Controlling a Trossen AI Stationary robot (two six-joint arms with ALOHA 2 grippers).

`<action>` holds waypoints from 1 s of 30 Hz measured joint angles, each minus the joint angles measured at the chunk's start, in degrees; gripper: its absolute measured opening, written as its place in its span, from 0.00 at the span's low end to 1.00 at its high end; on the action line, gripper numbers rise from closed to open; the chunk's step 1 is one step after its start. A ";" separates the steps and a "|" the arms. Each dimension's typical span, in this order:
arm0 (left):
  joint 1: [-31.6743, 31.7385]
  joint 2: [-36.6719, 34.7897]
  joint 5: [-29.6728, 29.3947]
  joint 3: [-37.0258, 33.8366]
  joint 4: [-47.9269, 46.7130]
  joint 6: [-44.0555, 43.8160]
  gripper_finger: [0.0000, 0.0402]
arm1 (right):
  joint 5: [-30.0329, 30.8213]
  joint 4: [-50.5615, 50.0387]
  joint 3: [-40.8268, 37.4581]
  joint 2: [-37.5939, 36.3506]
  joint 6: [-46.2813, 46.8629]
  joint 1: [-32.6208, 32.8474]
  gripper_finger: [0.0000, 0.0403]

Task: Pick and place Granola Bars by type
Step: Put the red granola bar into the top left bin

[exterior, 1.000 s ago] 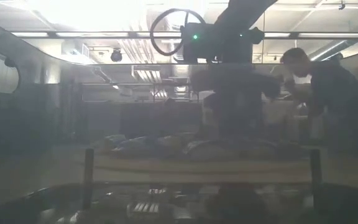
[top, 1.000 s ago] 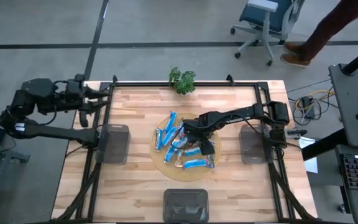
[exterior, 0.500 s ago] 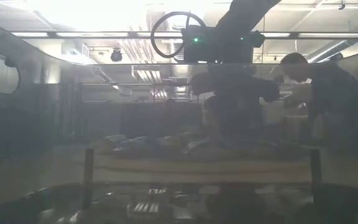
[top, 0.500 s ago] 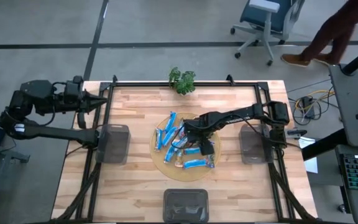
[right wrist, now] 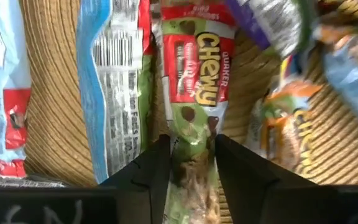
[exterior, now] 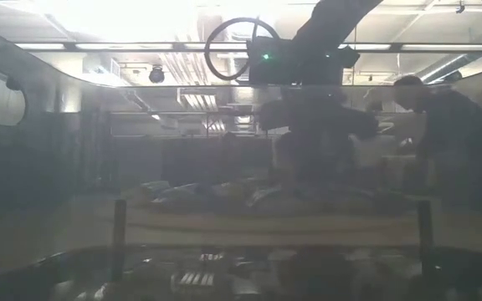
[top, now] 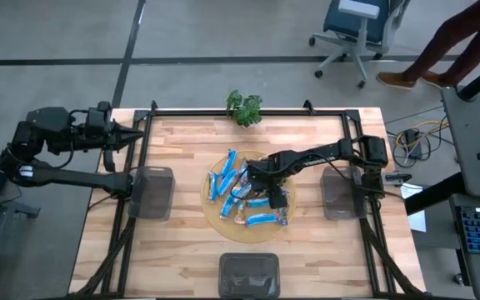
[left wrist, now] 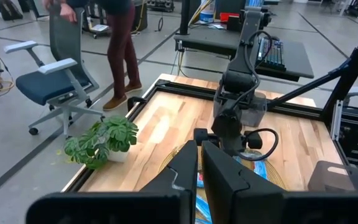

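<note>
Right gripper (right wrist: 191, 155) around green-wrapped granola bar (right wrist: 194, 93)

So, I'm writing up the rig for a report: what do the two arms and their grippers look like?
Both arms are dark, nearly black, jointed links. The left gripper has two flat, blocky, matte black fingers. The right gripper has the same dark, squared fingers. A black cable loops beside the right arm's wrist, and faint pale lettering marks its gripper body.
</note>
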 joint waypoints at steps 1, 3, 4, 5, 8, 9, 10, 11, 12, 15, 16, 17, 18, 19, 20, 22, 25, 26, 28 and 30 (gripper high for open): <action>0.00 0.00 0.00 0.00 0.00 0.01 0.01 | -0.01 0.08 -0.46 0.00 0.01 0.01 0.28; 0.00 0.00 0.00 0.00 0.00 0.01 0.01 | -0.11 0.11 -1.18 0.00 0.02 0.00 0.27; 0.00 0.00 0.00 0.00 0.00 0.01 0.01 | -0.16 0.40 -1.47 0.00 0.02 0.00 0.27; 0.00 0.00 0.00 0.00 0.00 0.00 0.01 | -0.19 0.65 -1.67 -0.02 0.02 -0.02 0.27; 0.00 0.00 0.00 0.00 0.00 -0.01 0.01 | -0.20 1.14 -2.04 -0.09 0.00 -0.02 0.26; 0.00 0.00 0.00 0.00 0.00 0.00 0.01 | -0.20 1.18 -2.06 -0.09 0.00 -0.02 0.25; 0.00 0.00 0.00 0.00 0.00 0.00 0.01 | -0.20 1.20 -2.06 -0.09 0.00 -0.02 0.25; 0.00 0.00 0.00 0.00 0.00 0.01 0.01 | -0.19 1.22 -2.06 -0.09 0.00 -0.02 0.24; 0.00 0.00 0.00 0.00 0.00 0.01 0.01 | -0.18 1.25 -2.06 -0.09 -0.02 -0.02 0.23; 0.00 0.00 0.00 0.00 0.00 -0.01 0.01 | -0.15 1.30 -2.06 -0.09 -0.04 -0.02 0.18; 0.00 0.00 0.00 0.00 0.00 0.00 0.01 | -0.16 1.30 -2.06 -0.09 0.05 -0.02 0.16; 0.00 0.00 0.00 0.00 0.00 -0.01 0.01 | -0.18 1.31 -2.06 -0.09 0.24 -0.02 0.15; 0.00 0.00 0.00 0.00 0.01 -0.01 0.01 | -0.20 1.31 -2.06 -0.09 0.54 -0.02 0.13; 0.00 0.00 0.00 0.00 0.00 -0.01 0.01 | -0.45 1.29 -2.06 -0.13 0.84 -0.02 0.12; 0.00 0.00 0.00 0.00 0.00 0.00 0.01 | -0.98 1.03 -1.88 -0.13 1.08 -0.06 0.11; 0.00 0.00 0.00 0.00 0.00 0.01 0.01 | -1.72 0.40 -1.11 -0.13 1.53 -0.09 0.10; -0.04 -0.02 0.00 0.04 0.02 0.01 0.01 | -2.33 0.26 0.75 -0.68 1.87 0.00 0.10; -0.03 -0.02 0.00 0.07 0.10 0.01 0.01 | -2.81 0.09 1.52 -1.16 1.98 0.04 0.10; -0.02 -0.04 -0.01 0.07 0.20 0.01 0.01 | -3.34 -0.27 3.26 -2.40 2.92 0.04 0.09; -0.02 -0.11 0.00 0.07 0.21 0.01 0.01 | -3.37 -1.49 5.34 -3.47 3.21 0.04 0.09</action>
